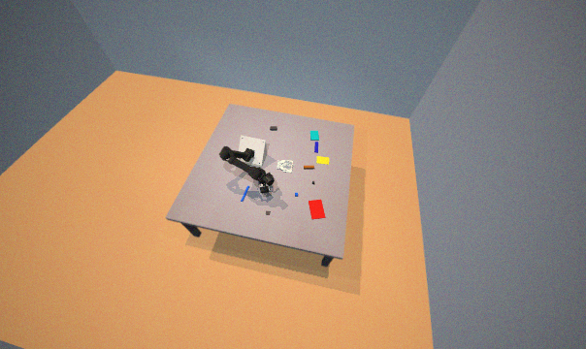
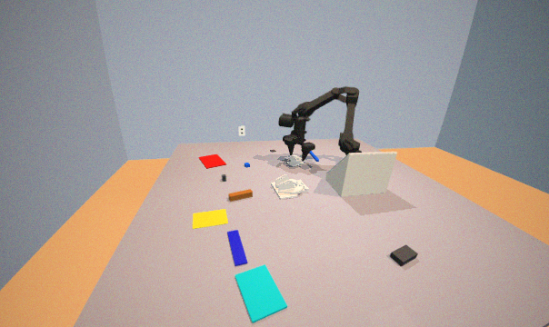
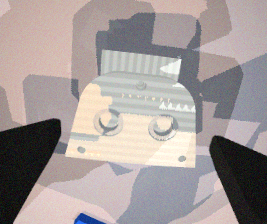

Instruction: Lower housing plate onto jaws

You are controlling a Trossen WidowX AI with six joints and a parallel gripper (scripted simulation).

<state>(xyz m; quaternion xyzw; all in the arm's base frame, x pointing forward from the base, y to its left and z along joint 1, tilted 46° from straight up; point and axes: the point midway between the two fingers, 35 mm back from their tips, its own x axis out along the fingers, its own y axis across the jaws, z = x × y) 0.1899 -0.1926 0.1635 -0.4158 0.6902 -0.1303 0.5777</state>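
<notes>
The pale housing plate lies on the table beneath my gripper. In the wrist view it shows two round bosses, small corner holes and a ribbed strip at its top edge. My gripper is open and empty, its fingers low over the plate, one on either side with gaps between. Whether the fingertips are down beside its edges, I cannot tell. The whitish base with the jaws stands apart on the table, with thin raised pieces on top. The pins and stubs are too small to make out.
A white wedge-shaped block stands by the arm's base. A blue bar lies near the plate. A small blue cube, an orange block and a red sheet lie to the right in the top view.
</notes>
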